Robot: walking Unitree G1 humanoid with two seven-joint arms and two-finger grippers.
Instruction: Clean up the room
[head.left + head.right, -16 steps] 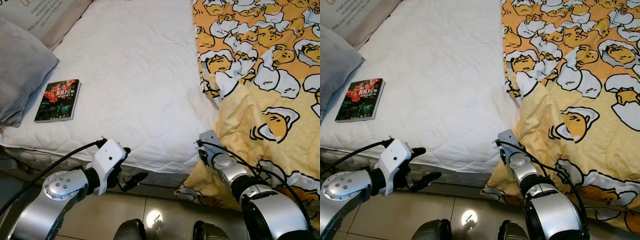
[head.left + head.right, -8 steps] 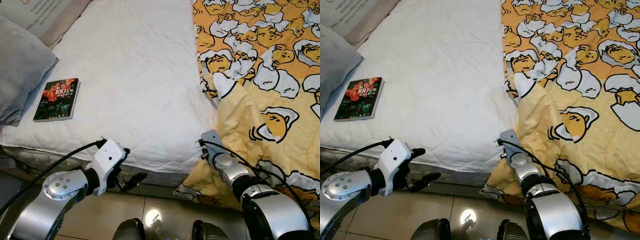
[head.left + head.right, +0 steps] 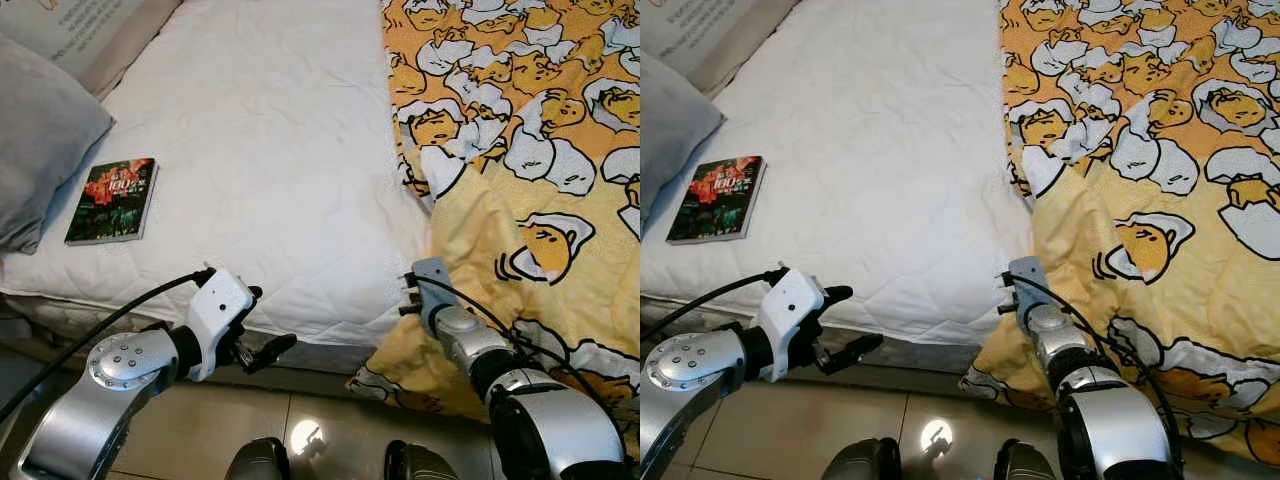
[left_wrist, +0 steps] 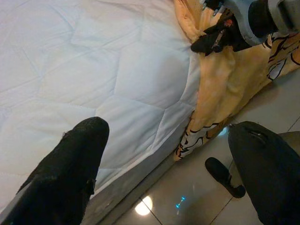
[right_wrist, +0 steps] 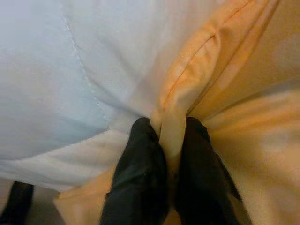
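Since a second earlier, little had shifted: right hand (image 5: 171,154) stayed clamped on the soft, light yellow quilt (image 3: 520,150) edge at lower right; left hand (image 3: 262,350), fingers apart, hovered by the mattress (image 3: 270,150).

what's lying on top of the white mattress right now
A book lies flat near the grey pillow. The yellow cartoon blanket covers the robot's-right side, its edge pinched by the right gripper. Whatever lies beneath the blanket is hidden.
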